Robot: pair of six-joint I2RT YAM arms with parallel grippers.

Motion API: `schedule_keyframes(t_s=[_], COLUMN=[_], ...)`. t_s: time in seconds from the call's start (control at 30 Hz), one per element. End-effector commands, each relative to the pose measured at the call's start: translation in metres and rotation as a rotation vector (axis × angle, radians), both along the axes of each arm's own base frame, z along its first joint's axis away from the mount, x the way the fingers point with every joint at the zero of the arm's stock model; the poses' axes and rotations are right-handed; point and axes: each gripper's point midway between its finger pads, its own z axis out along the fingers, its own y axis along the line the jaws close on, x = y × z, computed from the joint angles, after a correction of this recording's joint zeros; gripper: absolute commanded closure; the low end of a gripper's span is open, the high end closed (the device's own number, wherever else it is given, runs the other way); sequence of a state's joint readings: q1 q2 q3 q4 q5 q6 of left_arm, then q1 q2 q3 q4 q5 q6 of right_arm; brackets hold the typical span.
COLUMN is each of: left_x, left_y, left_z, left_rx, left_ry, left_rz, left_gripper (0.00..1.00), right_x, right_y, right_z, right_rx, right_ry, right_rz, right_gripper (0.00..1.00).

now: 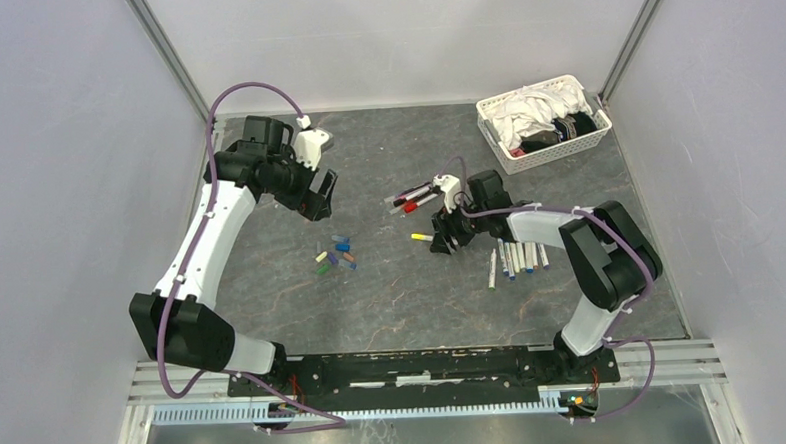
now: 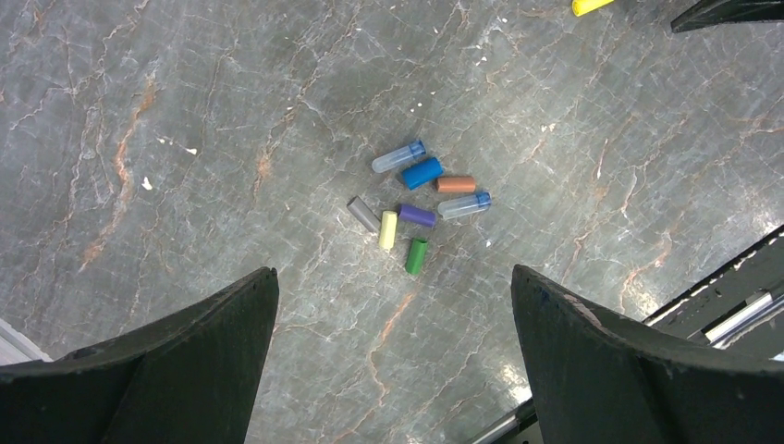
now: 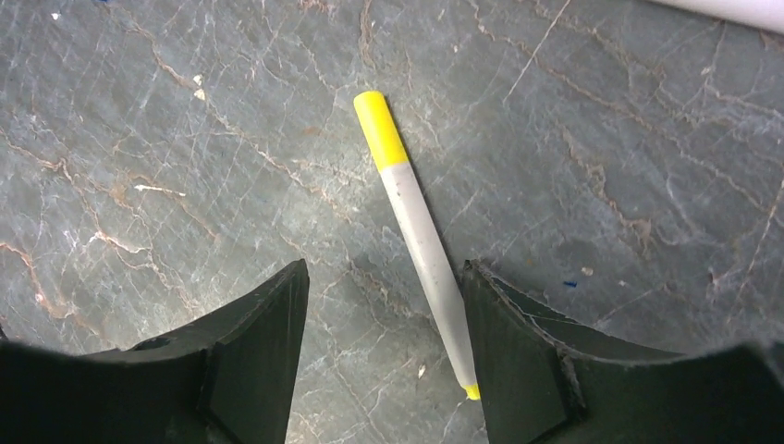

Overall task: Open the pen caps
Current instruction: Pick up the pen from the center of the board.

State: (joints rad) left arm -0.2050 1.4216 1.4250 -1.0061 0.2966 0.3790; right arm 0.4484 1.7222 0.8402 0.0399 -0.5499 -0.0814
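Now hovering high with the left gripper, jaws spread wide, above eight loose pen caps clustered on the marble table. Lower with the right gripper, jaws also apart and pinching nothing, over a yellow-capped pen lying flat between the fingers, close to one.

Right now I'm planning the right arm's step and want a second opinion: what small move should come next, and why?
Probably lower the right gripper and close on the yellow pen at its white barrel. The jaws stand open around the pen, which lies loose on the table with its yellow cap on, so it likely needs holding before the cap can come off.
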Motion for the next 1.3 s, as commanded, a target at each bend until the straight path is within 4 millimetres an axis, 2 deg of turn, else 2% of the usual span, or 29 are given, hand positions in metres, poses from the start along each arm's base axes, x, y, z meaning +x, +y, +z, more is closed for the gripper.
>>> schedule_keyframes(t_s=[0.0, 0.1, 0.23, 0.37, 0.47, 0.53, 0.6, 0.67, 0.77, 0.97, 1.07, 1.27], left_x=[-0.001, -0.001, -0.005, -0.018, -0.032, -0.044, -0.06, -0.075, -0.09, -0.104, -0.109, -0.125], left_y=[-0.006, -0.008, -0.012, -0.021, -0.03, -0.04, -0.054, -0.067, -0.078, -0.099, -0.109, -0.122], left_z=[0.024, 0.024, 0.021, 0.016, 0.006, -0.002, -0.013, -0.025, -0.041, -0.054, -0.053, -0.05], left_rx=[-0.038, -0.048, -0.065, -0.103, -0.145, -0.172, -0.185, -0.182, -0.168, -0.217, -0.246, -0.328], left_ry=[-0.059, -0.054, -0.035, -0.021, 0.007, 0.041, 0.082, 0.114, 0.142, 0.199, 0.221, 0.317], left_rz=[-0.031, -0.038, -0.053, -0.124, -0.205, -0.275, -0.374, -0.468, -0.576, -0.738, -0.798, -0.908], left_gripper=[0.0, 0.0, 0.0, 0.0, 0.0, 0.0, 0.0, 0.0, 0.0, 0.0, 0.02, 0.3], right_x=[-0.01, -0.012, -0.004, -0.002, -0.01, -0.018, -0.031, -0.047, -0.068, -0.109, -0.116, -0.119], right_y=[-0.004, -0.004, -0.008, -0.01, -0.007, 0.002, 0.023, 0.043, 0.063, 0.086, 0.092, 0.096], right_z=[0.002, -0.008, -0.015, -0.014, -0.012, -0.003, 0.019, 0.045, 0.074, 0.108, 0.118, 0.128], right_rx=[-0.016, -0.084, -0.164, -0.179, -0.15, -0.076, 0.08, 0.238, 0.383, 0.507, 0.526, 0.543], right_ry=[-0.023, -0.065, -0.119, -0.149, -0.146, -0.133, -0.099, -0.061, 0.018, 0.1, 0.114, 0.122], right_rz=[-0.016, -0.031, -0.081, -0.102, -0.087, -0.072, -0.031, 0.039, 0.136, 0.297, 0.335, 0.364], right_gripper=[0.33, 0.37, 0.49, 0.7, 0.83, 0.92, 0.99, 1.0, 1.0, 1.0, 1.0, 1.0])
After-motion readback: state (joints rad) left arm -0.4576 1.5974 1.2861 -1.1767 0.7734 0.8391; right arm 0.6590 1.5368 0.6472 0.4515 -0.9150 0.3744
